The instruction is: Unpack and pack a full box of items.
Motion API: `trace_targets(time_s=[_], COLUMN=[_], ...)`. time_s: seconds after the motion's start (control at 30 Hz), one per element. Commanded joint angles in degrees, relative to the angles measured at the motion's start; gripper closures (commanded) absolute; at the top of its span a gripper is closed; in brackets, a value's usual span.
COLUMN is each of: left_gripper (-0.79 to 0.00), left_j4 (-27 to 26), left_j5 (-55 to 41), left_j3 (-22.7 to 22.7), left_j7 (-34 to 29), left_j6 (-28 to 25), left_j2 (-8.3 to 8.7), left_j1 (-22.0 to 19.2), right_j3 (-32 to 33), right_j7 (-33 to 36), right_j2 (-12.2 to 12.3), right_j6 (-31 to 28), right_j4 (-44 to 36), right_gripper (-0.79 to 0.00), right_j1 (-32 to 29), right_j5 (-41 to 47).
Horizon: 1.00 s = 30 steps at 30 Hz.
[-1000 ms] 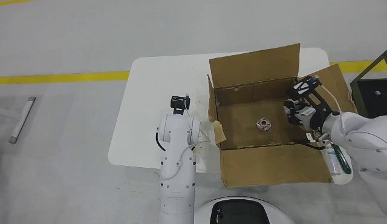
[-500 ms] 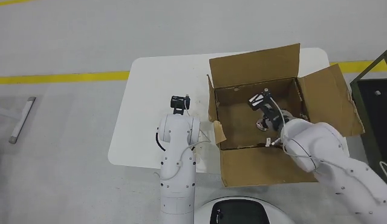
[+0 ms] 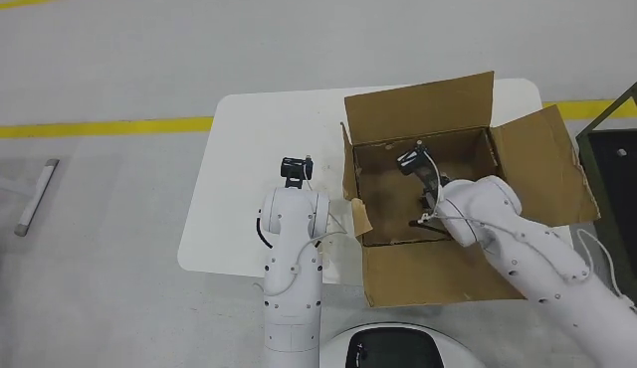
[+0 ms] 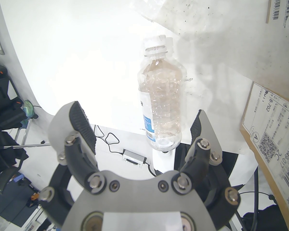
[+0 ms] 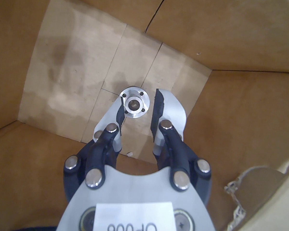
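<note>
White table (image 3: 249, 169), cardboard box (image 3: 418, 109) flaps-open at right edge. Deep inside: right gripper (image 5: 139, 100), jaws part-open astride metal flange (image 5: 134, 104) on box floor, nothing held; likely pre-grasp for unpacking. Left gripper (image 4: 137, 116) wide, empty, near water bottle (image 4: 161, 102) lying on table.

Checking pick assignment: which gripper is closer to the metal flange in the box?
Right. The right gripper is inside the box, open, jaws either side of the metal flange. The left gripper is outside the box, open over the table by a water bottle.
</note>
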Motion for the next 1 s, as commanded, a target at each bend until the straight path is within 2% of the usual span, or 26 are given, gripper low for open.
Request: trace_targets(time_s=[0.0,0.43,0.97], left_gripper=[-0.785,-0.785,-0.785], left_j4=[0.00,0.00,0.00], left_j5=[0.00,0.00,0.00], left_j3=[0.00,0.00,0.00], left_j7=[0.00,0.00,0.00], left_j6=[0.00,0.00,0.00], left_j2=[0.00,0.00,0.00], left_j1=[0.00,0.00,0.00], right_j3=[-0.03,0.26,-1.21], right_j7=[0.38,0.00,-1.31], right_j2=[-0.20,-1.18,-3.01], right_j6=[-0.04,-0.85,-2.00], right_j4=[0.77,4.06,9.10], right_gripper=[-0.336,-0.391,-0.345], right_j1=[0.05,-0.72,0.87], right_j5=[0.18,-0.27,-1.26])
